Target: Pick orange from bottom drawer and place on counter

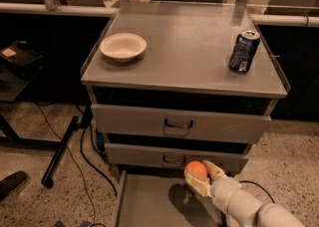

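Note:
The orange (195, 169) is held in my gripper (203, 177), whose cream fingers (215, 170) close around it from the right and below. It hangs a little above the floor of the open bottom drawer (149, 201), just in front of the middle drawer's face. My white arm comes in from the lower right corner. The counter (189, 47) is the grey metal top of the cabinet, well above the gripper.
A cream bowl (123, 47) sits on the counter's left side and a blue soda can (243, 52) stands at its right edge. Two upper drawers with dark loop handles (178, 123) are shut. Cables and a black pole (62, 149) lie on the floor left.

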